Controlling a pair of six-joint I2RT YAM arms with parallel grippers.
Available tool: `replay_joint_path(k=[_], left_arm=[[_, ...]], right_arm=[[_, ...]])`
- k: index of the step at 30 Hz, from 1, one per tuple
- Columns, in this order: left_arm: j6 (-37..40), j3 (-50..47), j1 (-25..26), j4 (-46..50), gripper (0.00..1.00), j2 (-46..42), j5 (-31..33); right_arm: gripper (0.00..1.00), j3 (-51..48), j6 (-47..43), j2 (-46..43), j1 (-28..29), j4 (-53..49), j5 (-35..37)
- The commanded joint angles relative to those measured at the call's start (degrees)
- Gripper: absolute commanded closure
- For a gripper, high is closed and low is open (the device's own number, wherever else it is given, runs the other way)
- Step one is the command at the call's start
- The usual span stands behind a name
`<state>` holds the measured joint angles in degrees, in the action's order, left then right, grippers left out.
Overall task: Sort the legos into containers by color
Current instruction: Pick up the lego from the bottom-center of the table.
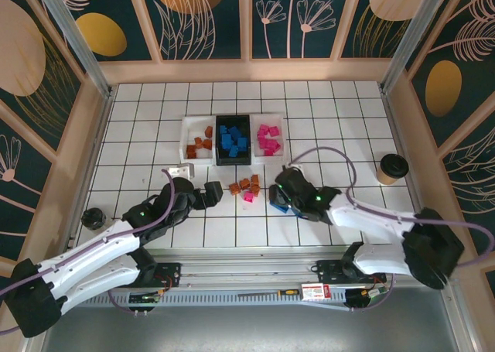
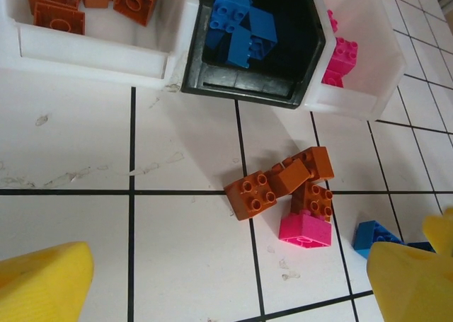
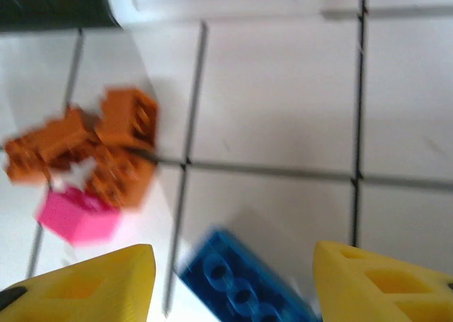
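Note:
Three containers stand in a row: a white tray [image 1: 186, 152] holding orange legos [image 1: 203, 141], a black tray [image 1: 233, 160] holding blue legos [image 1: 232, 139], and a white tray [image 1: 281, 149] holding pink legos [image 1: 268, 138]. In front of them lies a loose pile of orange bricks [image 2: 279, 184] with one pink brick [image 2: 304, 228]. My left gripper [image 2: 230, 286] is open just left of the pile, its fingers touching nothing. My right gripper [image 3: 233, 283] is open, its yellow fingers [image 3: 92, 286] standing apart on either side of a blurred blue brick [image 3: 244, 283], which lies on the tiles right of the pile.
A dark paper cup [image 1: 392, 168] stands at the right. A small black object [image 1: 93, 217] lies at the far left. Wooden walls close in the tiled floor on three sides.

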<state>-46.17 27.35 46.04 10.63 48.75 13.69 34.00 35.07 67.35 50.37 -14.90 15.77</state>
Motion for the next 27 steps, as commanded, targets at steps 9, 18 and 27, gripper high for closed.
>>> replay_joint_path(k=[9,18,27], left_arm=[[-0.1,-1.8,0.0,-4.3,0.01,2.9,-1.5],[-0.2,-2.2,0.0,-3.6,0.01,2.5,-1.0],[-0.7,-2.4,0.0,-4.2,0.01,3.0,-1.3]], right_arm=[[0.34,-10.5,10.2,-11.8,-0.4,-6.0,0.4],[0.37,-11.8,4.8,-7.6,0.3,2.2,-5.3],[0.53,-11.1,6.4,-3.7,1.0,1.8,-1.0]])
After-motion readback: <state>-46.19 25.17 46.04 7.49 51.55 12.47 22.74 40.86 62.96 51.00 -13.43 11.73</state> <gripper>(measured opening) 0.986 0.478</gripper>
